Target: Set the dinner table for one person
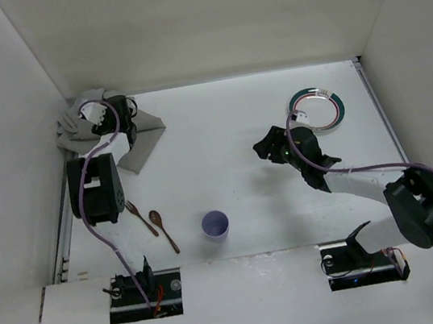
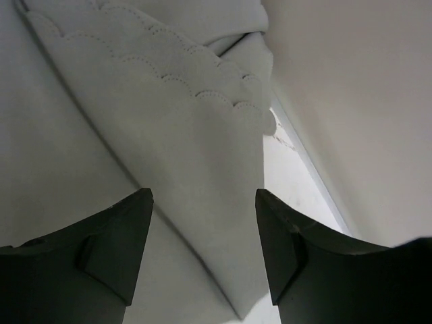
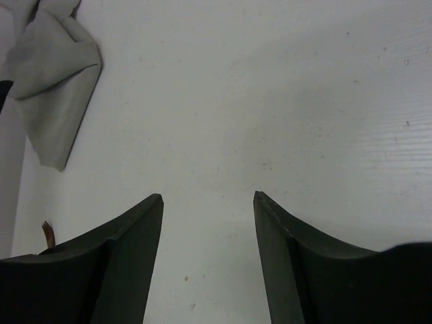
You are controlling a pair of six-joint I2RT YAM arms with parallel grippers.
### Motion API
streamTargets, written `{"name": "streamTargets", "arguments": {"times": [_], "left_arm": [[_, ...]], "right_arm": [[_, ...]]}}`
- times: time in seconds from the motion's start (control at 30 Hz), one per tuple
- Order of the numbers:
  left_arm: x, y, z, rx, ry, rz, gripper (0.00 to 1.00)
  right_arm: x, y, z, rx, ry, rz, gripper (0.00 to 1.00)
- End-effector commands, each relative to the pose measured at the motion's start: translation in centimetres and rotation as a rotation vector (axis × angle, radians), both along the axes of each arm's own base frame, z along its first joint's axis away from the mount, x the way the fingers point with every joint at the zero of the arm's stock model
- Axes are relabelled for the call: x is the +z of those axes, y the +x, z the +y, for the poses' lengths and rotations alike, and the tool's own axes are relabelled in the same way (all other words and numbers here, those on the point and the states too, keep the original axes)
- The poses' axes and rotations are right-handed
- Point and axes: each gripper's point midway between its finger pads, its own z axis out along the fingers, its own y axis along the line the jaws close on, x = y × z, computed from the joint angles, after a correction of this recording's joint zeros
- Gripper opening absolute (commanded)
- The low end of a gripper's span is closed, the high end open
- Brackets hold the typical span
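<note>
White-walled surface: we seem to be laying out the crumpled placemat, left end effector spread over it, right end effector spread and empty. Next, we pinch an edge and pull it flat.

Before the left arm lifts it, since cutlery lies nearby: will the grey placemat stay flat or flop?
Probably floppy: the placemat lies bunched and folded in the far left corner. Likely light: it looks like thin stitched cloth. Pinched at one spot, it should drape.
</note>
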Motion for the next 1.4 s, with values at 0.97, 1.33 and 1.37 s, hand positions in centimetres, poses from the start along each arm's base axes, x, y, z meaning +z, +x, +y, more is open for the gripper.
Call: {"name": "streamTargets", "arguments": {"times": [0.97, 1.33, 1.37], "left_arm": [[-9.9, 0.6, -29.0, -0.841, -0.141, 0.27, 0.19], [1.6, 1.9, -27.5, -0.749, 0.165, 0.103, 0.46], [1.7, 2.2, -26.9, -0.723, 0.222, 0.117, 0.5]], "right_arm": [[3.2, 0.9, 1.3, 0.022, 0.016, -0.103, 0.68], [3.4, 1.0, 0.2, -0.013, 0.018, -0.112, 0.69], [3.3, 1.0, 0.2, -0.014, 0.019, -0.107, 0.69]]}}
